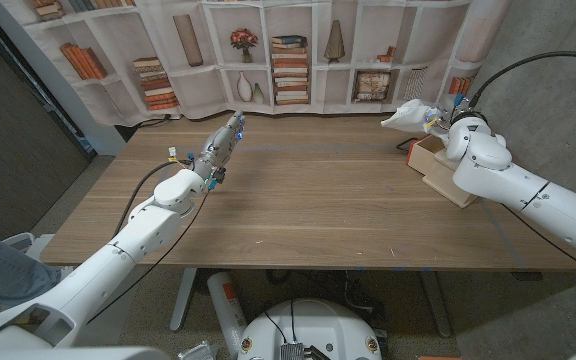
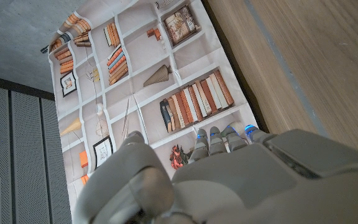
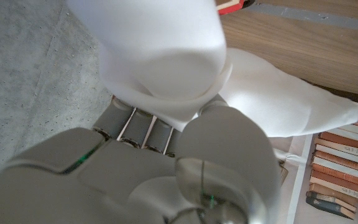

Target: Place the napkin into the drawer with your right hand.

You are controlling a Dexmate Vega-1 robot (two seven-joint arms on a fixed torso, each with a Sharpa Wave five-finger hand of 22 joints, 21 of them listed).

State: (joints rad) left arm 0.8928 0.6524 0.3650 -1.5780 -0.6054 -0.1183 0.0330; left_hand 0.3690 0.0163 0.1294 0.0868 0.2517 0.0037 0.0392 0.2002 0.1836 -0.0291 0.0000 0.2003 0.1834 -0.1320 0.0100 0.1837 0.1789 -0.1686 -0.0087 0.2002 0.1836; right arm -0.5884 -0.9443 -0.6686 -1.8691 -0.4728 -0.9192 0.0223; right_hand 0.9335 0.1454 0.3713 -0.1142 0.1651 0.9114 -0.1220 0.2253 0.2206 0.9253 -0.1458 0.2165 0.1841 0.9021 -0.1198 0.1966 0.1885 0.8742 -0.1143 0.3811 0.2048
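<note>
Right, we start at the drawer (image 1: 440,165), a shallow wooden box sitting on the table (image 1: 318,210) at its far right side, partly covered by our right arm; the bit of its inside that we can see is dark, and we cannot tell whether anything lies in it. Up above and just behind it, our right hand (image 1: 436,120) holds the napkin (image 1: 406,116) off the table, near the bookshelf backdrop (image 1: 268,60). White it is, soft and bunched, drawn out to a point toward the left in the head view. Over to the right wrist view: the napkin (image 3: 229,81) billows big and smooth, one fold rounded like a bulb, another stretched in a long taper over the wood, and our right hand (image 3: 166,168) has it clamped, thumb pressed in against the fingers (image 3: 138,127) with the cloth coming out between them. The head view gives us none of that grip, only the cloth past the wrist. Meanwhile our left hand (image 1: 220,148) hovers above the left-centre of the table, fingers straight and pressed together, reaching toward the backdrop and holding nothing. From the left wrist view we get the back of that hand (image 2: 229,180), fingertips (image 2: 213,138) side by side with small blue lights, and the printed books beyond.
</note>
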